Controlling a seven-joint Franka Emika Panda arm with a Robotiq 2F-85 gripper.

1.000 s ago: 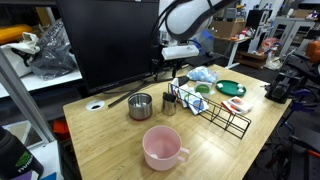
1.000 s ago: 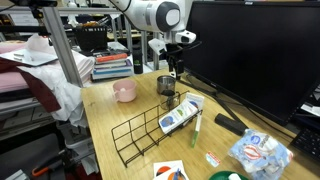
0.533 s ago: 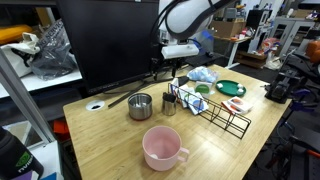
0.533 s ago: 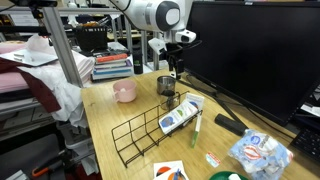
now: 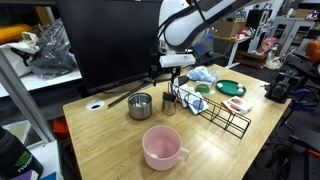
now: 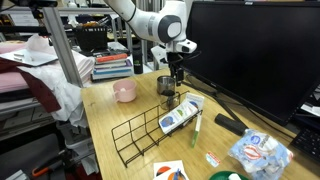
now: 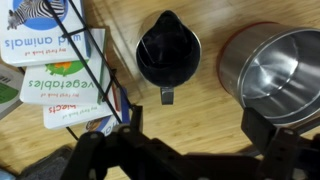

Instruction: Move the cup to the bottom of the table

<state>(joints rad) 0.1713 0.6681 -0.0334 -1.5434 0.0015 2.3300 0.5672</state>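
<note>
The cup (image 5: 169, 103) is small, shiny steel and dark inside. It stands upright on the wood-grain table (image 5: 105, 150) between the steel pot and the wire rack. It also shows in an exterior view (image 6: 171, 101) and in the wrist view (image 7: 167, 50), where a small handle points toward the camera. My gripper (image 5: 172, 77) hangs a little above the cup, also seen in an exterior view (image 6: 177, 73). In the wrist view the gripper (image 7: 198, 125) is open and empty, its fingers spread below the cup.
A wider steel pot (image 5: 140, 105) stands beside the cup (image 7: 280, 65). A large pink mug (image 5: 163, 147) sits near the table's front. A black wire rack (image 5: 212, 108) with books (image 7: 50, 60) lies on the cup's other side. A large monitor (image 5: 110, 40) stands behind.
The gripper has come down a little toward the cup. The cup, pot and mug have not moved.
</note>
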